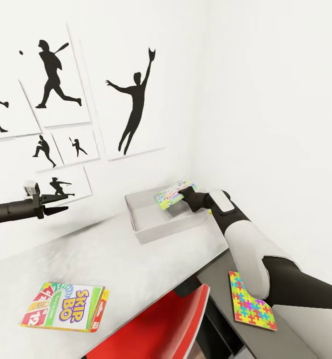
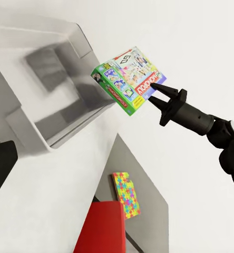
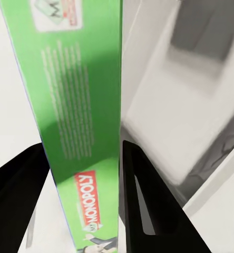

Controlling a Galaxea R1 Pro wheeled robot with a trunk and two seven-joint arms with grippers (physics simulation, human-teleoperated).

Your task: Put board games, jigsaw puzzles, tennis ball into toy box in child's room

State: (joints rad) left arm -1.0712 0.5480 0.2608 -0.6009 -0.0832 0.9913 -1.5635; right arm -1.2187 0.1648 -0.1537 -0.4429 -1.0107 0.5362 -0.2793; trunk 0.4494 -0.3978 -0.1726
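White walls hung with black baseball-player silhouettes (image 1: 59, 75) close off the corner where the table (image 1: 111, 259) ends. In the head view the toy box (image 1: 161, 219) sits at the table's far end, tight to the wall, and the right claw (image 1: 185, 195) holds a Monopoly board game (image 1: 172, 193) above the box's open top, clamped on the game's near edge so that the rest of the game reaches out over the bin. My reading is that this is the carry-over before letting go. The left claw (image 1: 54, 207) hangs over the table's left part, well apart from the box, jaws spread open with nothing between them. A Skip-Bo board game (image 1: 66, 306) lies flat near the table's front edge, a jigsaw puzzle (image 1: 250, 301) on the lower dark section beside the red chair (image 1: 171, 319).

From the left wrist view the Monopoly game (image 2: 125, 79) is tilted, one corner dipping towards the toy box (image 2: 54, 89), the right claw (image 2: 158, 95) pinching its end. The box interior looks bare here, so room to drop seems ample; the wall just behind leaves little room for overshoot. The puzzle (image 2: 126, 195) lies further along the table.

Along the right wrist view the game's green side (image 3: 83, 105) runs between both fingers (image 3: 143, 200), with the grey bin (image 3: 185, 100) below and beyond.
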